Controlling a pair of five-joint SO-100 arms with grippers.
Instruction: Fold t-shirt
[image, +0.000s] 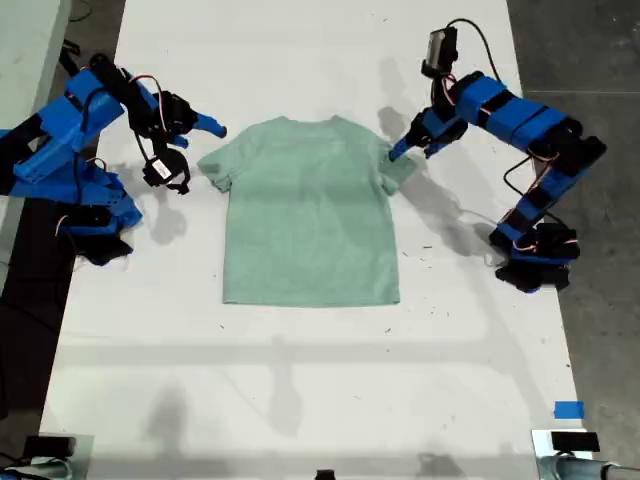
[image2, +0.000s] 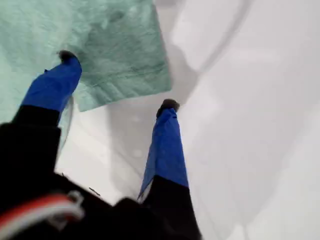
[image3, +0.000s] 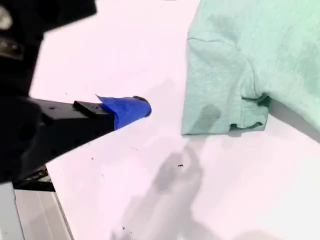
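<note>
The pale mint-green t-shirt (image: 310, 215) lies flat on the white table (image: 300, 380), neck toward the exterior view's top. My first gripper (image: 396, 150) (image2: 118, 81) is open at the sleeve on the exterior view's right. One fingertip (image2: 67, 57) is over the sleeve cloth (image2: 115, 60); the other (image2: 169, 105) is over bare table just beyond the sleeve's hem. My second gripper (image: 215, 129) (image3: 140, 107) hovers a short way off the other sleeve (image3: 225, 100), touching no cloth. Its jaws are open and empty.
Both arm bases stand on the table, one at the exterior view's left (image: 95, 225) and one at its right (image: 535, 262). A blue tape mark (image: 568, 409) sits near the front corner on the exterior view's right. Dark floor borders the table's sides.
</note>
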